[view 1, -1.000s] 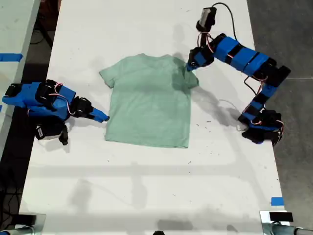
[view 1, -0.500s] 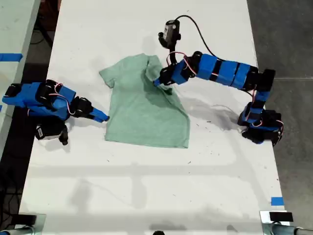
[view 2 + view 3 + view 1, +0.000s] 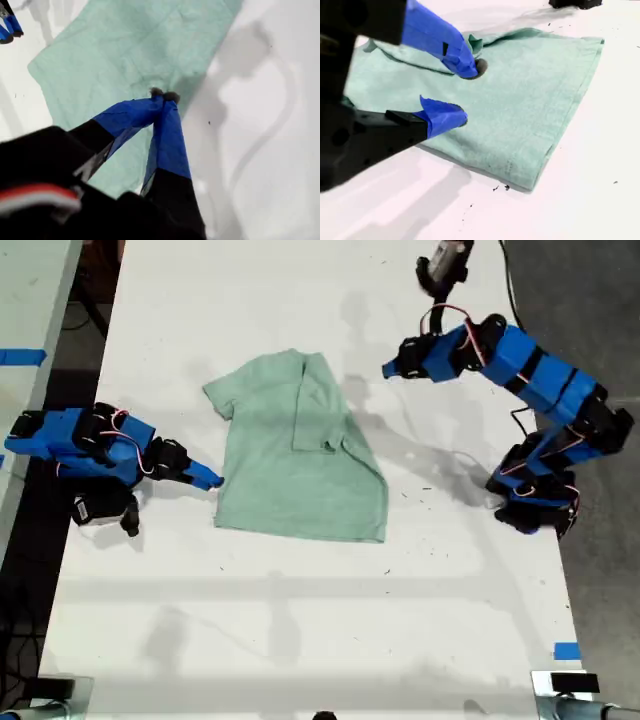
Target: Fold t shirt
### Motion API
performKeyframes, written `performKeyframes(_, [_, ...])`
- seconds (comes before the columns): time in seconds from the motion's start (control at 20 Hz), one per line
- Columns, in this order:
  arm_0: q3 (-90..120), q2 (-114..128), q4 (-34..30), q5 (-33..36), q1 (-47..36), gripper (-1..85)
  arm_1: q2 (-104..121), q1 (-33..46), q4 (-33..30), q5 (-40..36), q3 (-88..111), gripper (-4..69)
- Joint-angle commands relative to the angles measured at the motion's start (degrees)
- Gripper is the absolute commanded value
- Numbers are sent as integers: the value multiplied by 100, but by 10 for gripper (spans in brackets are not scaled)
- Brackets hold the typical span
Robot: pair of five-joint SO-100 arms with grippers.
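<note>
The pale mint-green t shirt lies flat on the white table. Its sleeve on the exterior view's right is folded over onto the body. My first gripper hovers shut and empty beyond the shirt's edge on the exterior view's right; in its wrist view the closed fingertips hang above the t shirt. My second gripper rests low at the shirt's hem edge on the exterior view's left. It is open, jaws apart over the t shirt, holding nothing.
The first arm's base stands near the table edge on the exterior view's right, with dark floor beyond. A blue tape mark sits near the front corner on that side. Another table with blue tape adjoins on the exterior view's left.
The first gripper carried the sleeve leftward over the shirt's body, let it go, and drew back up and to the exterior view's right. The second arm has not moved.
</note>
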Motion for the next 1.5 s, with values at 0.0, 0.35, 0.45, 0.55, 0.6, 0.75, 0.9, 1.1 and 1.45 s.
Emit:
performKeyframes(0.0, [-70,26,0,-9,-53,115,2013,-53,79,483,1890,-25])
performKeyframes(0.35, [-70,26,0,-9,-53,115,7295,-1099,932,1793,6442,-25])
performKeyframes(0.45, [-70,26,0,-9,-53,115,7840,-1318,967,1767,7471,-25])
performKeyframes(0.55, [-70,26,0,-9,-53,115,7840,-1477,475,1828,7937,-25])
performKeyframes(0.6, [-70,26,0,-9,-53,115,7840,-1450,580,1925,7910,-25])
performKeyframes(0.75, [-70,26,0,-9,-53,115,7840,-1336,809,2153,7989,-25])
performKeyframes(0.9, [-70,26,0,-9,-53,115,7840,-1477,949,2505,7989,-25])
performKeyframes(1.1, [-70,26,0,-9,-53,115,7840,-1477,949,2496,7989,-25])
performKeyframes(1.45, [-70,26,0,-9,-53,115,7840,-1485,949,2549,7998,-25])
